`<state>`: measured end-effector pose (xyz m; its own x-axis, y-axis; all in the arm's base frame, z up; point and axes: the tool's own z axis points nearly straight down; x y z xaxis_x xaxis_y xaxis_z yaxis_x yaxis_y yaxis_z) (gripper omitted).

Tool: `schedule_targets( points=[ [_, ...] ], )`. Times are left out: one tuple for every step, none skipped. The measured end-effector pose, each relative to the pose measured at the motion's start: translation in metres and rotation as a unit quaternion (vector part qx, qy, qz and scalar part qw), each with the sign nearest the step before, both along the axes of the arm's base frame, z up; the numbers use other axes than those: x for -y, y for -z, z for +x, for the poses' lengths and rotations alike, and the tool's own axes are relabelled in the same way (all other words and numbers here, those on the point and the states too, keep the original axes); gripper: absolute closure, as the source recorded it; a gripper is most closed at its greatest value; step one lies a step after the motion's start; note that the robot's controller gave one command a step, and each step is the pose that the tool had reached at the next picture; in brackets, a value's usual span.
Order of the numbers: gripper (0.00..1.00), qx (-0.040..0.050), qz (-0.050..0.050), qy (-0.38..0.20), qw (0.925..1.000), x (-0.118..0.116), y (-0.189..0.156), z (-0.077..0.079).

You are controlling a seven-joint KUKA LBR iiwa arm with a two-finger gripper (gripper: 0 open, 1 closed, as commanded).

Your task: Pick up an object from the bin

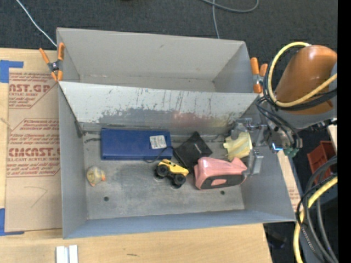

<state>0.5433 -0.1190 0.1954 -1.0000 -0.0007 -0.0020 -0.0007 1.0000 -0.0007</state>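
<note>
My gripper [247,147] is low at the bin's right wall, its fingers apart. One finger [255,162] stands by the right end of a pink block with a dark base [219,172]. The other is near the back wall. A pale yellow crumpled thing [237,145] lies in the gap between them, and I cannot tell whether either finger touches it. A black flat square thing [192,148] lies just left of it.
A yellow and black toy vehicle [171,172] sits in the middle of the floor. A long blue box with a white label [134,144] lies along the back wall at the left. A small pale lump [96,175] rests near the left wall.
</note>
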Motion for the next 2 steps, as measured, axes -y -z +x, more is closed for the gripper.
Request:
schedule_targets(
  points=[
    [0.0, -0.0004, 0.0, -0.047, 0.9989, 0.01, 0.074, -0.014],
    [1.0, -0.0009, 0.0, -0.221, 0.9753, -0.025, 0.108, -0.023]
  ],
)
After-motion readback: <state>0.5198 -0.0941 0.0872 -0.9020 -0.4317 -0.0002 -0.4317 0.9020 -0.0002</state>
